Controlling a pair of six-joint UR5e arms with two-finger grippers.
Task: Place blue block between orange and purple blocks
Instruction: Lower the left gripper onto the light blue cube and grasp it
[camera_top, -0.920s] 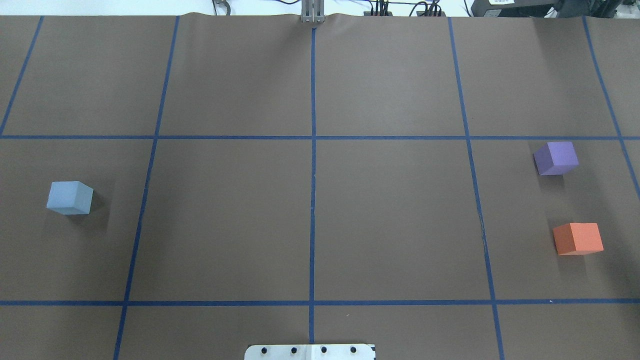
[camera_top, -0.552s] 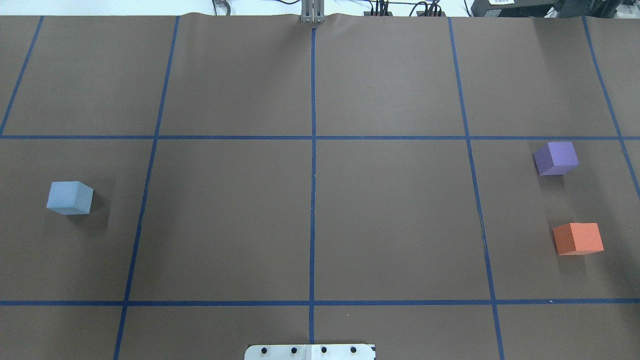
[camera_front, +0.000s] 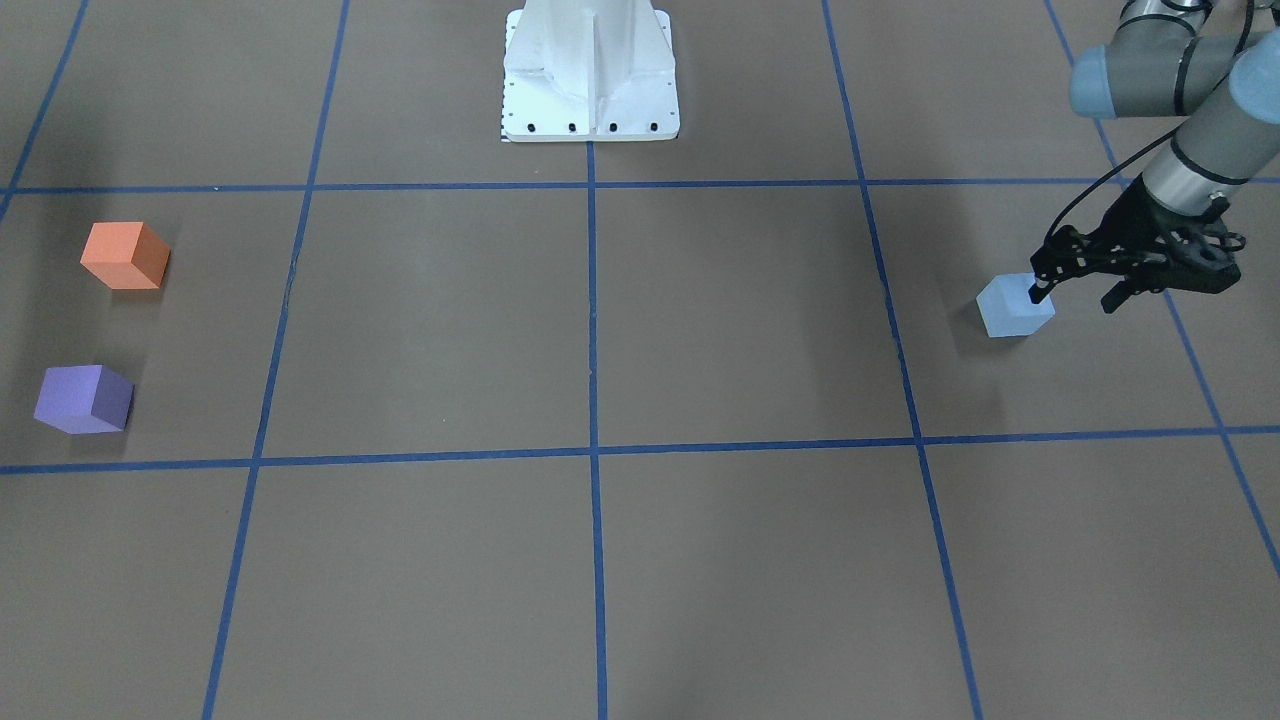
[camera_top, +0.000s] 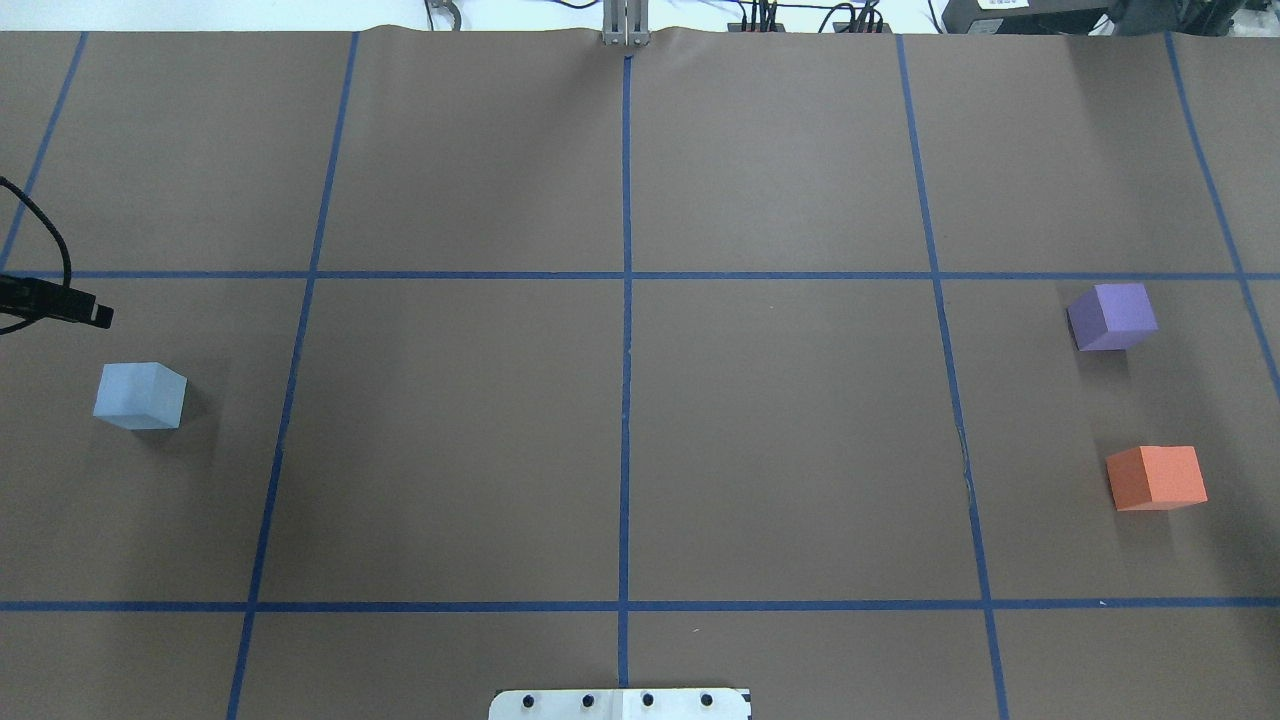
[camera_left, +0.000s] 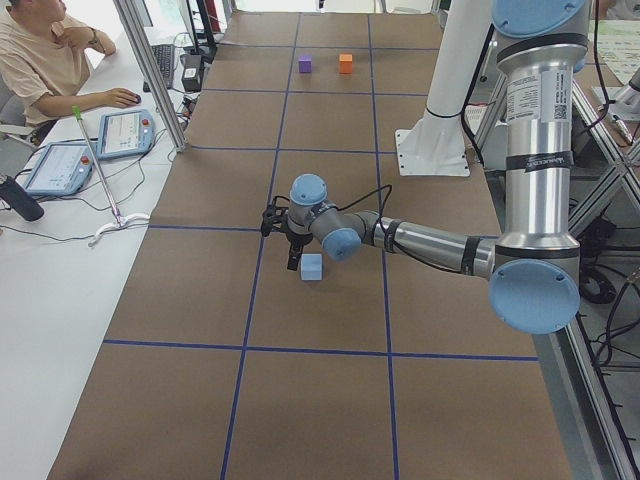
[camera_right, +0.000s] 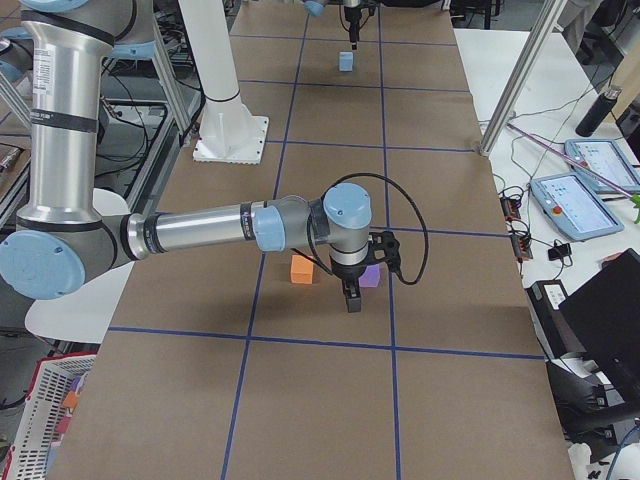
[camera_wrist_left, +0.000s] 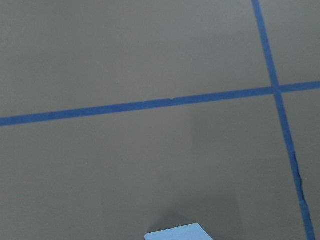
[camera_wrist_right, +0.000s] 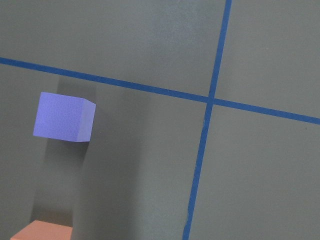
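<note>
The light blue block sits on the brown table at the left; it also shows in the front view and at the left wrist view's bottom edge. My left gripper hovers open just beside and above it, not touching. One of its fingers pokes in at the overhead view's left edge. The purple block and orange block sit apart at the far right, with a gap between them. My right gripper hangs over them, shown only in the right side view; I cannot tell whether it is open or closed.
Blue tape lines divide the table into squares. The white robot base stands at the table's near-robot edge. An operator sits with tablets at a side bench.
The left gripper's finger and cable have come into the overhead view at the left edge, above the blue block. The three blocks have not moved.
</note>
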